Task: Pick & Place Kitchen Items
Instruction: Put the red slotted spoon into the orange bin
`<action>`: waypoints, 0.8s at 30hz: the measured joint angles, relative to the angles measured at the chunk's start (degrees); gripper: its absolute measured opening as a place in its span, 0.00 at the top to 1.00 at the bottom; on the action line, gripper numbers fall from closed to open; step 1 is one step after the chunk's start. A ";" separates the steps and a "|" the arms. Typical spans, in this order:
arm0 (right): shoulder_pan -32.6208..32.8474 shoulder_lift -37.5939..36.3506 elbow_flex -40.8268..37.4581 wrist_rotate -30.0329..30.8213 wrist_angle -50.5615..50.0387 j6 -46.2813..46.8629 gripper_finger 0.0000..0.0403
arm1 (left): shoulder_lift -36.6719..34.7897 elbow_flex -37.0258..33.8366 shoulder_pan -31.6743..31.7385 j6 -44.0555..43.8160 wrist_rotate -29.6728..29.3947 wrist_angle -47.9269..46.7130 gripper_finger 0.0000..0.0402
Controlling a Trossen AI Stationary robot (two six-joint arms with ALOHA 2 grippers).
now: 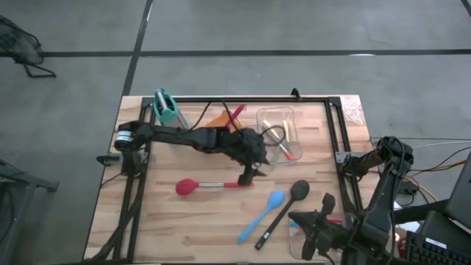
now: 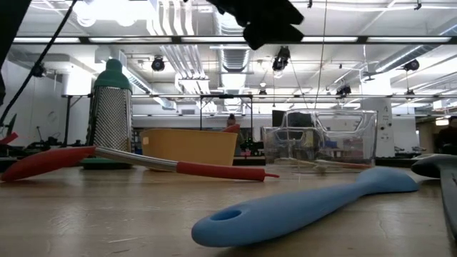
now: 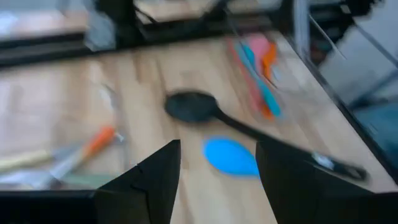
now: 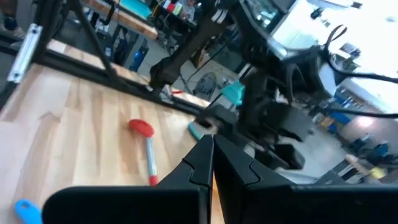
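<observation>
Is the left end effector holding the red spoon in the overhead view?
No. The left end effector is open high above the table, in that view near the handle end of the red spoon, which lies flat on the table.

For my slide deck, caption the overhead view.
Left gripper open above red spoon; blue spoon and black ladle wait nearby.

high: straight down | low: table-level, close | both share red spoon [image 1: 188, 187] [image 2: 43, 163]
</observation>
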 joint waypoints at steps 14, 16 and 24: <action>-1.60 0.04 -3.64 -3.19 0.27 4.17 0.98 | -11.49 -16.15 -14.52 -9.24 -11.55 -10.28 0.47; -2.10 0.04 -3.86 -3.39 0.33 4.21 0.98 | -14.59 -19.72 -16.77 -10.86 -16.35 -10.16 0.47; -4.32 0.04 -3.95 -5.61 0.60 5.16 0.98 | -23.62 -31.94 -21.78 -21.39 -26.86 -8.75 0.47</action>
